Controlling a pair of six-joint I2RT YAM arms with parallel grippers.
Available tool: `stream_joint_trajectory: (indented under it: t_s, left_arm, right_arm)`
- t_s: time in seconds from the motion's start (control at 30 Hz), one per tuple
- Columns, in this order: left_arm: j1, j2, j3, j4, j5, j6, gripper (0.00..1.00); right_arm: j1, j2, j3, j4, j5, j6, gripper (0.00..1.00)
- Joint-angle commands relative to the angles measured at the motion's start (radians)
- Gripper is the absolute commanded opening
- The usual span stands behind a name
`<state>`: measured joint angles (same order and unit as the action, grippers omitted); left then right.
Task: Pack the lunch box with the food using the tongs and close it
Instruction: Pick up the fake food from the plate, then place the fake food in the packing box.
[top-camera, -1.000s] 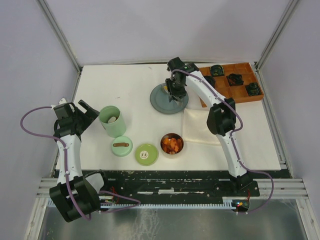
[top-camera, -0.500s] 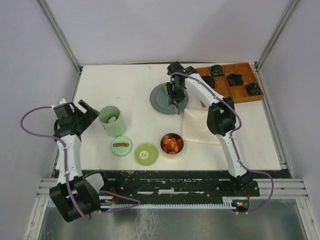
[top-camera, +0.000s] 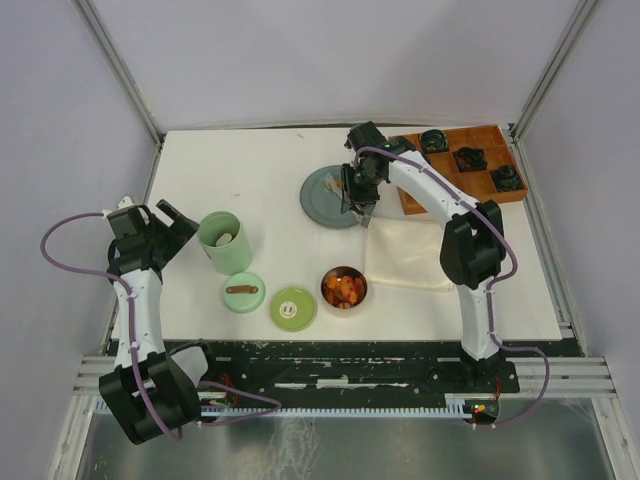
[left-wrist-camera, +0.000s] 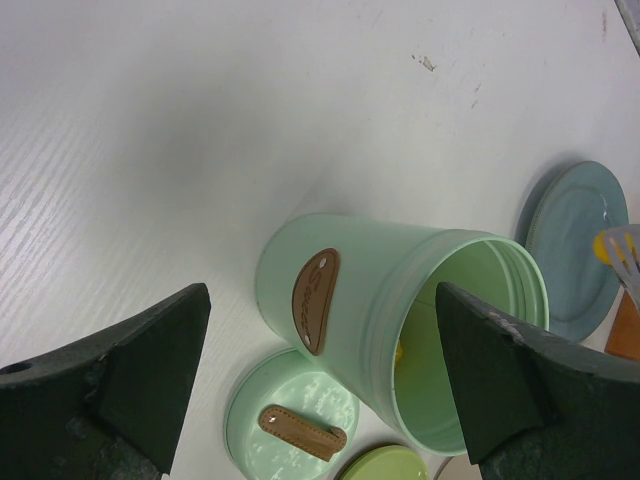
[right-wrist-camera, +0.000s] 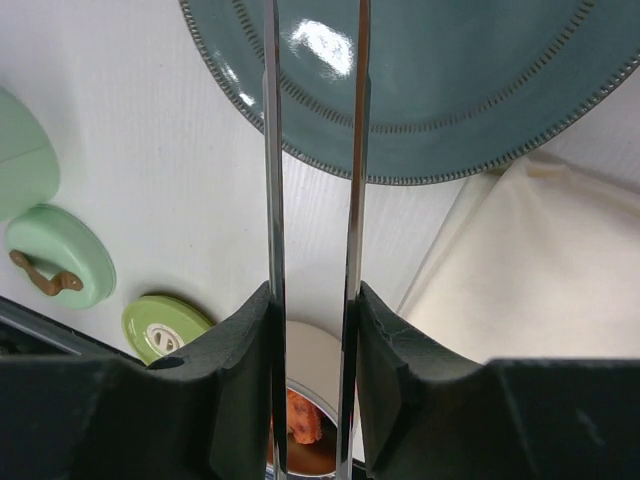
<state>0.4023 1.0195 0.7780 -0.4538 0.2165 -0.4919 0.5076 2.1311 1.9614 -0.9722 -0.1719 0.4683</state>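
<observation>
White table (top-camera: 270, 170) has the grey-blue plate (top-camera: 322, 195) partly under the right claw (top-camera: 358, 198), cream cloth (top-camera: 405, 255) just nearside of it, wooden tray (top-camera: 447, 182) off to its right, and mint canister (top-camera: 225, 243), flat lid (top-camera: 243, 292), lime lid (top-camera: 292, 308) and steel bowl (top-camera: 325, 280) closer in, leftward.

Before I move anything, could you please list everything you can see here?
canister: one, mint green, open, left of centre
flat lid: one, mint green, brown handle, in front of the canister
round lid: one, lime green, right of the flat lid
bowl: one, steel, right of the round lid
food: several pieces, orange, in the bowl
plate: one, grey-blue, far centre
cloth: one, cream, beside the plate
tray: one, wooden, far right
dark objects: at least three, in the tray
tongs: one, silver, over the plate's edge
left gripper: black, open, beside the canister
right gripper: black, shut on the tongs
</observation>
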Motion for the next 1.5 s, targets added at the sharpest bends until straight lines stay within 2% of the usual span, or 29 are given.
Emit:
stream_joint_trajectory:
  t_s: [0.0, 0.4, 0.67, 0.83, 1.2, 1.47]
  left_arm:
    - [0.002, -0.01, -0.002, 0.043, 0.014, -0.023, 1.0]
    - [0.002, -0.01, -0.002, 0.043, 0.012, -0.024, 1.0]
    - [0.002, -0.007, -0.001, 0.043, 0.015, -0.024, 1.0]
    - [0.004, -0.009, -0.002, 0.043, 0.013, -0.023, 1.0]
    - [0.003, -0.01, -0.002, 0.041, 0.01, -0.023, 1.0]
    - [0.002, -0.009, -0.002, 0.041, 0.012, -0.024, 1.0]
  right_arm:
    - [-0.005, -0.079, -0.017, 0.062, -0.057, 0.009, 0.4]
    - [-0.006, -0.141, -0.013, 0.088, -0.203, 0.019, 0.4]
    - [0.003, -0.202, -0.058, 0.201, -0.378, 0.067, 0.4]
    - [0.041, -0.22, -0.05, 0.236, -0.434, 0.063, 0.4]
    - [0.232, -0.109, 0.226, 0.044, -0.472, -0.107, 0.41]
    - [0.317, -0.028, 0.366, -0.066, -0.454, -0.186, 0.41]
